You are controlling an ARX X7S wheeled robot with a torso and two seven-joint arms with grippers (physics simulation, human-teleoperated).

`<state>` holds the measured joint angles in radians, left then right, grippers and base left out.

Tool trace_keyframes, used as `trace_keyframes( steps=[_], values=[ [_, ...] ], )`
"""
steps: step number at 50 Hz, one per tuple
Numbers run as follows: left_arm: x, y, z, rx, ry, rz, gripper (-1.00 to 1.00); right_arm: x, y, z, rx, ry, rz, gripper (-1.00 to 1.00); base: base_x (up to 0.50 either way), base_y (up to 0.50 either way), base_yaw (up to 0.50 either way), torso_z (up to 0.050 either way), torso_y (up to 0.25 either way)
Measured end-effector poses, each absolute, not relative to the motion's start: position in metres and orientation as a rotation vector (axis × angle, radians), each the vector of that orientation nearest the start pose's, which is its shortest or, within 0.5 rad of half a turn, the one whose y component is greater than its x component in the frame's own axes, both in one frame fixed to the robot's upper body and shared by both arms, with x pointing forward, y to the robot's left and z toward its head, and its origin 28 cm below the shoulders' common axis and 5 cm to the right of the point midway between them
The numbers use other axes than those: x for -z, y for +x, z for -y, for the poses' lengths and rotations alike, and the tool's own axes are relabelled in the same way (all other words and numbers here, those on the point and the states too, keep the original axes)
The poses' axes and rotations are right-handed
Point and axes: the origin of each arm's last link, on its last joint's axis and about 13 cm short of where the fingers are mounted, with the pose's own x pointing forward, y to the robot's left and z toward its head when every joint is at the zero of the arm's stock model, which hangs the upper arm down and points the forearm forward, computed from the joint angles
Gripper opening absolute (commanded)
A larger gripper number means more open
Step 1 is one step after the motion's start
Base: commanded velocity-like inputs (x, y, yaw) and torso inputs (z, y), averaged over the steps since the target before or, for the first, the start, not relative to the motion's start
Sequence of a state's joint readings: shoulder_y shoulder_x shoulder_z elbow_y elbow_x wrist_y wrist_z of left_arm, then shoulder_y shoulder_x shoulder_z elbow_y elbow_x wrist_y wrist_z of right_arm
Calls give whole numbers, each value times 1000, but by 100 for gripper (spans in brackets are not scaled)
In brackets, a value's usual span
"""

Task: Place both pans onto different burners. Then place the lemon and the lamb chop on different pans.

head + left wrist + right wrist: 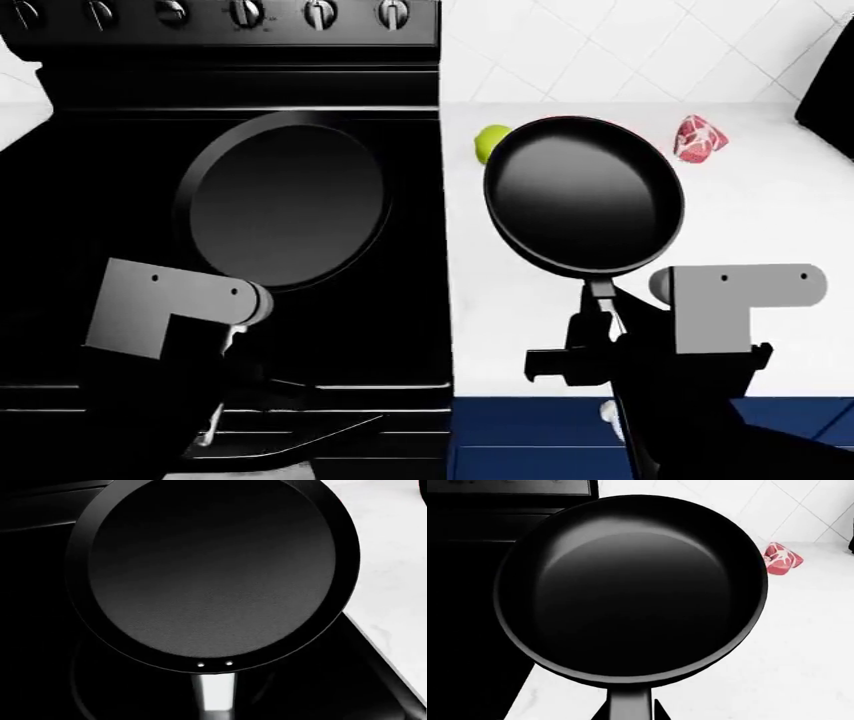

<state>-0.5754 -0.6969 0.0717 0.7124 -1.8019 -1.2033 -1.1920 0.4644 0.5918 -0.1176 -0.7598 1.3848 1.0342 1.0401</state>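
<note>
Two round black pans (287, 200) (583, 195), one deeper.

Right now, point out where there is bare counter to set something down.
The white counter is bare right of the deeper pan, in front of the lamb chop. A narrower strip lies between that pan and the cooktop. The back is tighter: the lemon and chop sit close behind the pan.

I counted two pans: a flatter pan (286, 200) ahead of my left tool (238, 345) and a deeper pan (583, 196) ahead of my right tool (603, 325). Beyond the deeper one I saw one lemon (490, 143) and one lamb chop (697, 138). Six stove knobs (246, 13) lined the back.
</note>
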Motion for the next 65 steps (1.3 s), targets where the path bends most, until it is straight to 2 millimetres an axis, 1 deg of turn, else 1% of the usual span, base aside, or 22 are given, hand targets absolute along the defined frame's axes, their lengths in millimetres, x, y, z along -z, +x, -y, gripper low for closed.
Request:
trace_keyframes(
  steps=[51, 56, 65],
  values=[
    [-209, 175, -237, 117, 96, -357, -100, -193, 187, 105, -28, -10, -197, -100, 0, 500, 0, 2, 4],
    [-208, 178, -239, 91, 106, -350, -100, -194, 187, 103, -50, 9, -203, -100, 0, 30, 0, 0, 2],
    [-208, 183, -241, 93, 100, -347, -100, -196, 190, 106, -24, 15, -198, -100, 0, 0, 0, 2, 5]
  ],
)
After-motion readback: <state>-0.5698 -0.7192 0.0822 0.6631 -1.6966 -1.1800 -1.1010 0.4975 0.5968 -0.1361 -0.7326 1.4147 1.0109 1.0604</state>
